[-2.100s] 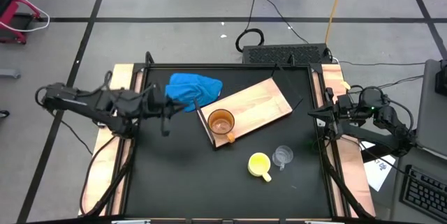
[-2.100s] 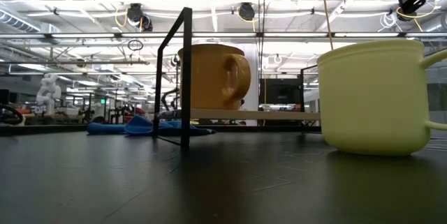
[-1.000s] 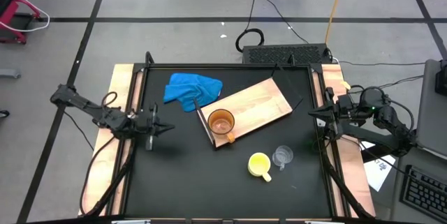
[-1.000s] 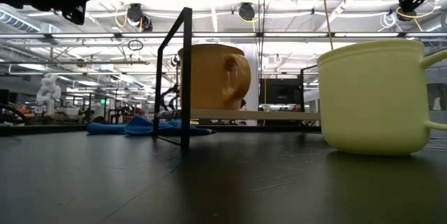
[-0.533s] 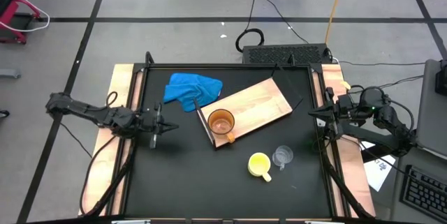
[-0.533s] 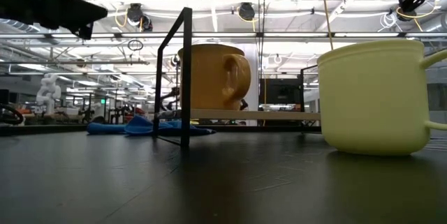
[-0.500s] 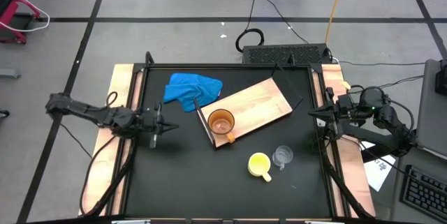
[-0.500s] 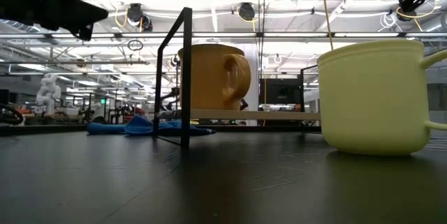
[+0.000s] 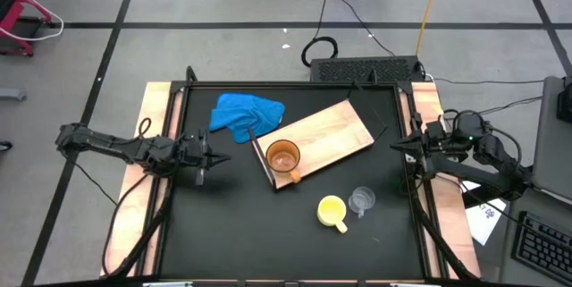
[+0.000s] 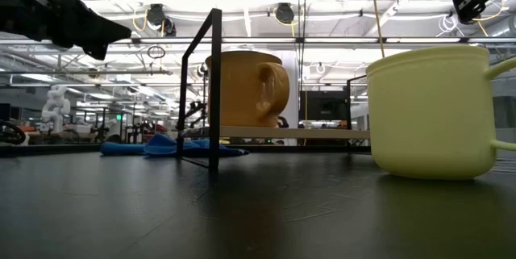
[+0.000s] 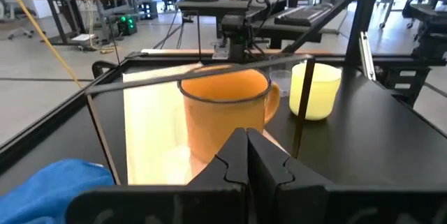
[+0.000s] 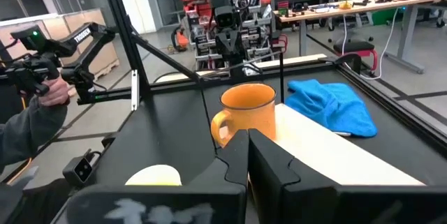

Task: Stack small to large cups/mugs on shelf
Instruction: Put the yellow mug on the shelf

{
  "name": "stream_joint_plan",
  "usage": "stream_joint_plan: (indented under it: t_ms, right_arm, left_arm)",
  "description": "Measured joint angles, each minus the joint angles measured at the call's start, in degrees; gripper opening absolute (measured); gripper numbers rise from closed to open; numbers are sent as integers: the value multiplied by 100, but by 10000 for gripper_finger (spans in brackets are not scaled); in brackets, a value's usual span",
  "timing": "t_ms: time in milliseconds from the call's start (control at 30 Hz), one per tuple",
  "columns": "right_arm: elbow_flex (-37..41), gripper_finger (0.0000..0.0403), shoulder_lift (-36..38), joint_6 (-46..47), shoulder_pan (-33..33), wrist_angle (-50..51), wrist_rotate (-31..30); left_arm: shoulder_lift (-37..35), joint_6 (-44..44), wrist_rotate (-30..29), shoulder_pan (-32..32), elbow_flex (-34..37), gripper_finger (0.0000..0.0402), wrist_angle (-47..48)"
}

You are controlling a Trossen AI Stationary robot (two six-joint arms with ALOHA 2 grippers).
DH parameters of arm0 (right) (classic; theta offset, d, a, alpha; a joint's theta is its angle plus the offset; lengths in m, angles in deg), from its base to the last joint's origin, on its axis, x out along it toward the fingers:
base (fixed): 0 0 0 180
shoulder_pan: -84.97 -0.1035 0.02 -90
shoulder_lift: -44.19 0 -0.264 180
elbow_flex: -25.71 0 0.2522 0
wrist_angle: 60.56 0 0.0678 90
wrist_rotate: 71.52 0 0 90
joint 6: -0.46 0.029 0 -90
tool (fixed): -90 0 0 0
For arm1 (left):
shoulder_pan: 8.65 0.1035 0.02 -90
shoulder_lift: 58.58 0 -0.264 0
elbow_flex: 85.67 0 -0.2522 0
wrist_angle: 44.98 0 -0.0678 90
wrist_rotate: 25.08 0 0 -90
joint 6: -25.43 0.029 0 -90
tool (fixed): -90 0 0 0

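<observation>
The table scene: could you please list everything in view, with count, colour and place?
orange-brown mug: one, orange-brown, on the near-left corner of the board.
yellow mug: one, pale yellow, on the black table in front of the board.
clear cup: one, clear, right beside the yellow mug on its right.
wooden board: one, light wood, lying at an angle mid-table.
blue cloth: one, blue, crumpled at the board's far-left end.
table: one, black top with a dark frame.
person's hand: one, holding a dark device beyond the table.
left gripper: shut, over the table's left side.
right gripper: shut, at the table's right edge.
</observation>
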Motion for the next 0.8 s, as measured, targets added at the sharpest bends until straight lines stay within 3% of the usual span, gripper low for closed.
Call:
stream_joint_plan:
  t_ms: [300, 600, 800]
  right_arm:
    - [24, 0, 0, -55, 2, -232, 32]
    - [948, 0, -146, 530, 2, -2589, 1060]
    - [1099, 0, -635, 577, 0, -3022, 1217]
  left_arm:
    - [0, 282, -11, 0, 0, 13, -52]
    - [0, 260, -15, 0, 0, 14, -54]
    - [0, 254, -15, 0, 0, 14, -52]
